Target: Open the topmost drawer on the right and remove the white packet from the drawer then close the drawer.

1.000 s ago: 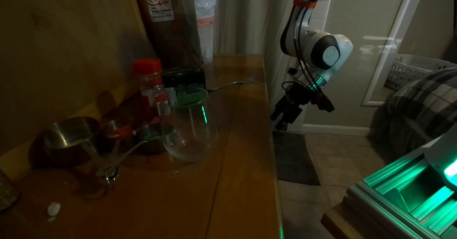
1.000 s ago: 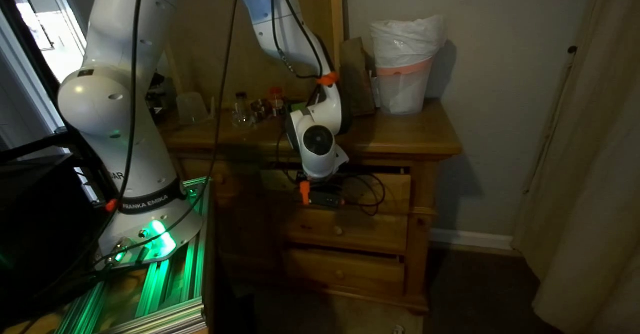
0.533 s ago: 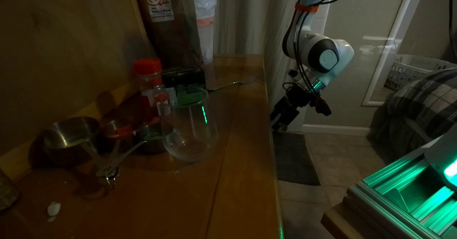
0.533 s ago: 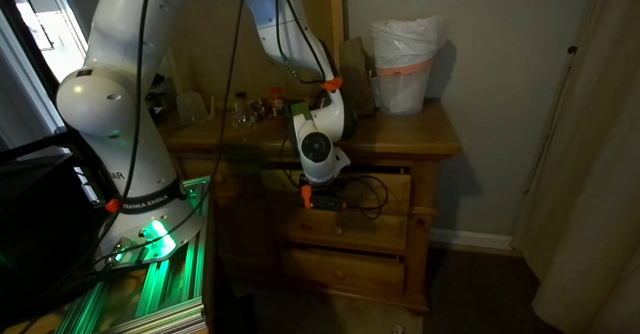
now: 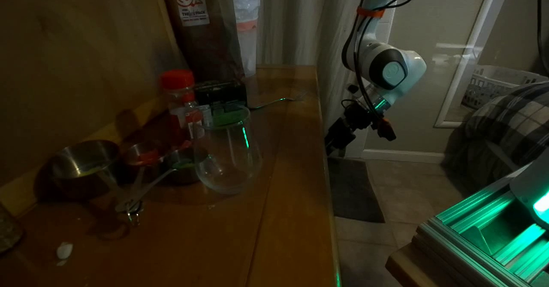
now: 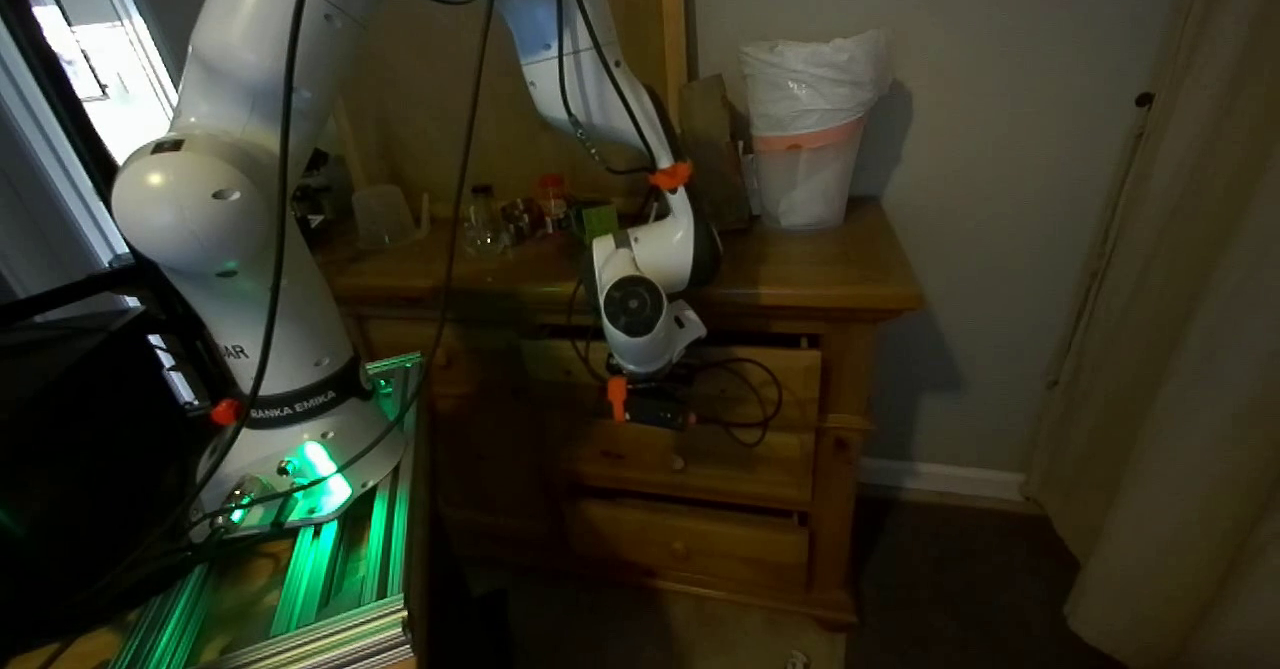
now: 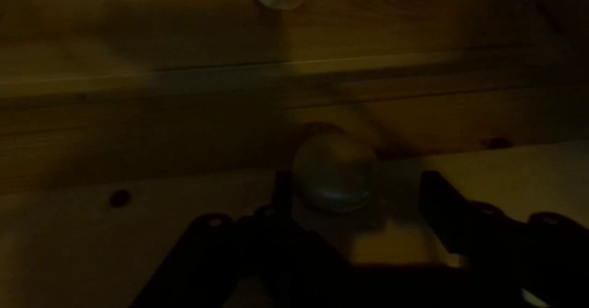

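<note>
In an exterior view we see the arm (image 6: 215, 199) standing well left of the drawer (image 6: 800, 379), its far end bent round in front of it. Higher than the drawer and left of it is a pale tub (image 6: 380, 217); above the drawer's left end, a red-capped jar (image 6: 552, 187). The gripper (image 7: 356, 179) hangs before the drawer, and in the wrist view its jaws stand apart with a knob (image 7: 333, 170) between them; whether either touches it we cannot tell. The drawer, topmost of its stack, shows a dark gap along its top edge. Above its right half we find a paper bag (image 6: 715, 149), then a bin (image 6: 810, 179); well off to the drawer's right hangs a curtain (image 6: 1180, 399).
</note>
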Controlling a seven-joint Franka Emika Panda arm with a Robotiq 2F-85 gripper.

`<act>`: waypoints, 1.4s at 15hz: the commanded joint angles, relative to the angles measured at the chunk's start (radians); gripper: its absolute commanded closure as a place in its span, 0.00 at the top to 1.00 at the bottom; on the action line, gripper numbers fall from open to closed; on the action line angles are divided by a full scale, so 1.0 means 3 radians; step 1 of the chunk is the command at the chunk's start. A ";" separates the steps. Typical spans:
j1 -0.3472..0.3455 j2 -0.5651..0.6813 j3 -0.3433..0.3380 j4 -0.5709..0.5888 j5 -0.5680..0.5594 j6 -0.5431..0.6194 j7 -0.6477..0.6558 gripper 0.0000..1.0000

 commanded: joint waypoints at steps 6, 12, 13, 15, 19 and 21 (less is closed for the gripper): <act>-0.0002 0.0183 0.0003 0.0086 0.0120 -0.0129 -0.0127 0.74; -0.0018 0.0211 -0.0024 0.0153 0.0145 -0.0135 -0.0127 0.31; -0.0019 0.0215 -0.0027 0.0159 0.0147 -0.0134 -0.0121 0.25; -0.0016 0.0211 -0.0037 0.0153 0.0134 -0.0119 -0.0112 0.24; -0.0051 0.0120 -0.0111 0.0061 0.0089 -0.0073 -0.0104 0.24; -0.0066 0.0060 -0.0169 -0.0014 0.0083 -0.0029 -0.0130 0.24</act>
